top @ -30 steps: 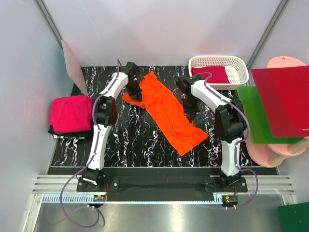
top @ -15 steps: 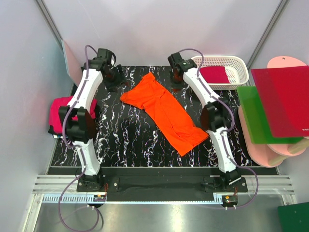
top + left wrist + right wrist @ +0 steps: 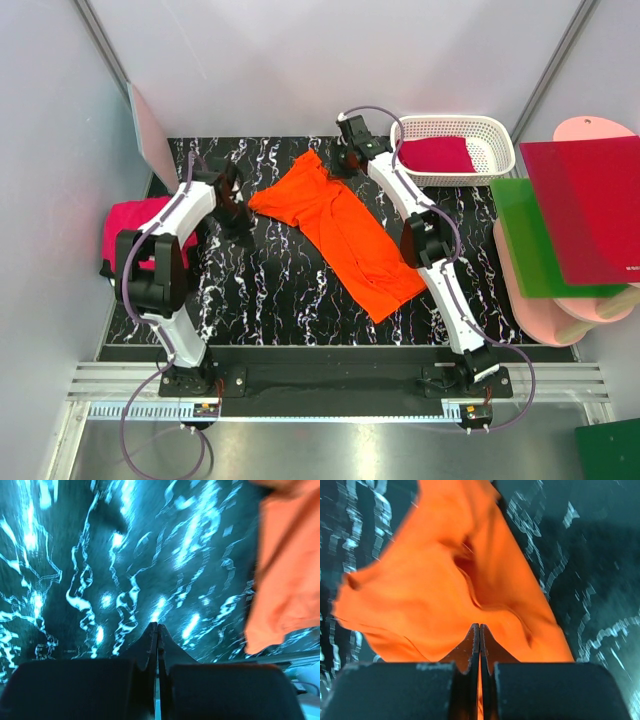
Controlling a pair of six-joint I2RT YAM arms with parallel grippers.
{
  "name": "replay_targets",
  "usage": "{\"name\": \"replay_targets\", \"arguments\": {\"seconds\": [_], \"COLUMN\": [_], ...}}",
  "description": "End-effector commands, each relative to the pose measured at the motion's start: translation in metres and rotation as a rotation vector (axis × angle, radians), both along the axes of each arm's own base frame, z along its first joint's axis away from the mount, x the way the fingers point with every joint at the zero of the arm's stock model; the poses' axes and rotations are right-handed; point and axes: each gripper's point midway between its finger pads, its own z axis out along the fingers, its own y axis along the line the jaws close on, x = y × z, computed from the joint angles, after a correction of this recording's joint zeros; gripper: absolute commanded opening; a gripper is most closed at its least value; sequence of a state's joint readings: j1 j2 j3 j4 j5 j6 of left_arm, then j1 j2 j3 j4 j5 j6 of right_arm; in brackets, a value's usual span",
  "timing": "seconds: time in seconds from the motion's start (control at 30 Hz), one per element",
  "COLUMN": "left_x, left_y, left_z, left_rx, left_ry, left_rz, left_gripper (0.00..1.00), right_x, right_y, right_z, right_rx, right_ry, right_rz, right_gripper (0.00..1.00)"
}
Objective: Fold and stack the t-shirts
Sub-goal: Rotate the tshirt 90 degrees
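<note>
Only your right arm reaches to the far end of the marbled counter [image 3: 270, 290], where the orange t-shirt [image 3: 340, 225] lies spread on a diagonal, creased and not yet folded. Your left tool [image 3: 157, 627] hangs over bare counter just beside the shirt's left sleeve, with its jaws pressed together and nothing between them. Your right tool [image 3: 479, 627] sits at the shirt's far edge, also closed tight. Its tips are over the cloth, but no fold of it shows in the jaws.

A folded magenta t-shirt [image 3: 135, 235] waits at the counter's left edge. A crimson t-shirt [image 3: 440, 155] rests in the white basket [image 3: 455, 122] at the far right.

The likely trouble lies in those closed jaws. If you lower either tool as it stands, it will probably push the thin cloth into a bunch instead of taking hold, and the shirt's outline will be spoiled before the first fold.

The left tool stands off the fabric, so a closing motion there would catch only the counter. The right arm is stretched nearly to its reach beside the basket, so a wide swing from there could clip the rim.
</note>
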State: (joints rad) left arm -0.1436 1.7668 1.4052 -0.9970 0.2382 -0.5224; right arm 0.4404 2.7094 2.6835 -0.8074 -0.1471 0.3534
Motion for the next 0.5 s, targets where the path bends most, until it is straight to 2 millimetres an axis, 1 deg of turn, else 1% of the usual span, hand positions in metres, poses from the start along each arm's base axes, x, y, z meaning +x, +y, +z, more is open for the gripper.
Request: {"name": "replay_targets", "arguments": {"seconds": [0.0, 0.07, 0.1, 0.23, 0.3, 0.33, 0.4, 0.47], "left_x": [-0.004, -0.006, -0.005, -0.004, -0.002, -0.003, -0.003, -0.003], "left_y": [-0.009, -0.013, -0.015, -0.025, -0.028, -0.029, -0.03, -0.032], "left_z": [0.008, 0.004, 0.004, 0.006, 0.008, 0.006, 0.007, 0.006], "left_rx": [-0.041, -0.042, -0.044, -0.058, -0.059, -0.058, -0.057, -0.057], "left_ry": [-0.047, -0.035, -0.034, -0.032, -0.036, -0.021, -0.017, -0.011], "left_rz": [-0.029, -0.043, -0.044, -0.061, -0.069, -0.077, -0.088, -0.096], "left_gripper": [0.0, 0.0, 0.0, 0.0, 0.0, 0.0, 0.0, 0.0], "right_x": [0.023, 0.026, 0.027, 0.025, 0.025, 0.023, 0.024, 0.032], "right_y": [0.024, 0.022, 0.017, 0.002, -0.007, -0.013, -0.029, -0.053], "right_z": [0.028, 0.017, 0.002, -0.03, -0.041, -0.046, -0.053, -0.052], "right_rx": [0.129, 0.115, 0.09, 0.022, -0.015, -0.039, -0.077, -0.128], "right_ry": [-0.115, -0.108, -0.091, -0.036, -0.025, -0.008, 0.012, -0.001], "right_rz": [0.03, 0.014, -0.011, -0.071, -0.103, -0.119, -0.169, -0.259], "right_gripper": [0.0, 0.0, 0.0, 0.0, 0.0, 0.0, 0.0, 0.0]}}
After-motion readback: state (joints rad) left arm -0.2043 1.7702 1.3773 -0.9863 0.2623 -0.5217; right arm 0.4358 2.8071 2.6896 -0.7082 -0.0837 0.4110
